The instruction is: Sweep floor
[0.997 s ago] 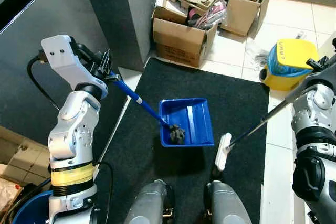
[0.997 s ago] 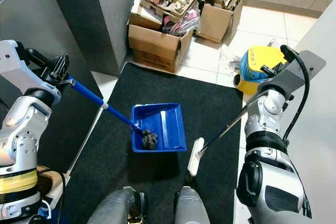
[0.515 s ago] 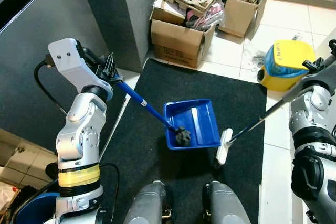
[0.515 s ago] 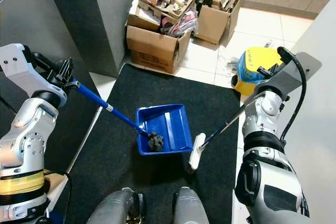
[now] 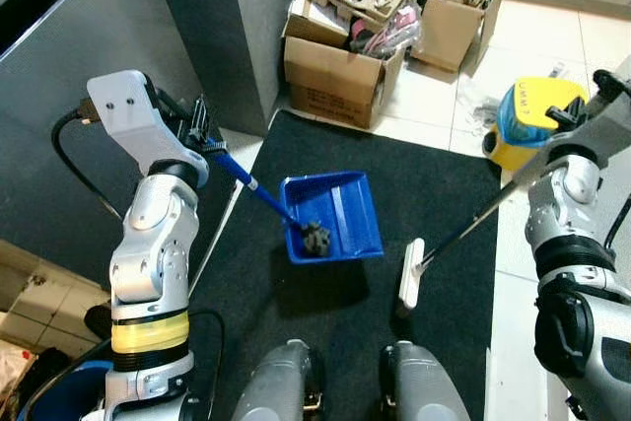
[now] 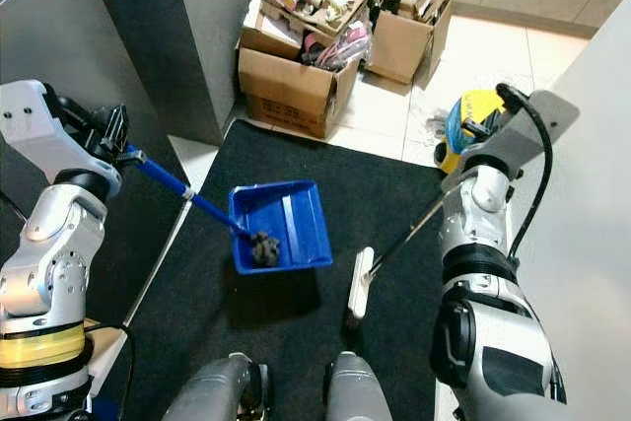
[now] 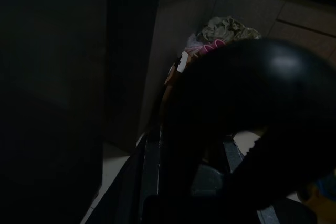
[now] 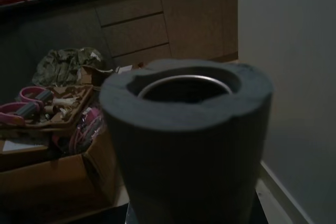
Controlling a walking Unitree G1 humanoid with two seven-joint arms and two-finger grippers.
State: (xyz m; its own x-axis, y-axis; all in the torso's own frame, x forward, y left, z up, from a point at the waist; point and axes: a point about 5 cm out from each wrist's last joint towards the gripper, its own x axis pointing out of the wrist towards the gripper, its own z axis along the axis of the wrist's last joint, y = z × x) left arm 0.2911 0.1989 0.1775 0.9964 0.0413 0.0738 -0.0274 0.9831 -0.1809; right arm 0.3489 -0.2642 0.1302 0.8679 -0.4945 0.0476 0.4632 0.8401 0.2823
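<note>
A blue dustpan (image 5: 332, 215) hangs over the black mat (image 5: 444, 194), with a dark joint where the handle meets it. Its blue handle runs up to the left, where my left gripper (image 5: 203, 135) is shut on it. A white broom head (image 5: 409, 274) rests on the mat just right of the pan, a small gap apart from it. The broom's grey pole (image 5: 483, 214) rises to my right gripper (image 6: 480, 152), which is shut on it. In the right wrist view the pole's grey foam end (image 8: 186, 129) stands close up.
Cardboard boxes (image 5: 340, 71) full of shoes and clutter stand beyond the mat's far edge. A yellow bucket (image 5: 527, 115) sits on the white tiles at the far right. A dark grey wall (image 5: 197, 17) runs along the left. My legs (image 5: 286, 382) are at the mat's near edge.
The dustpan has moved left and a little away from me. The broom head has shifted slightly left and turned more lengthwise. The gap between pan and broom has widened.
</note>
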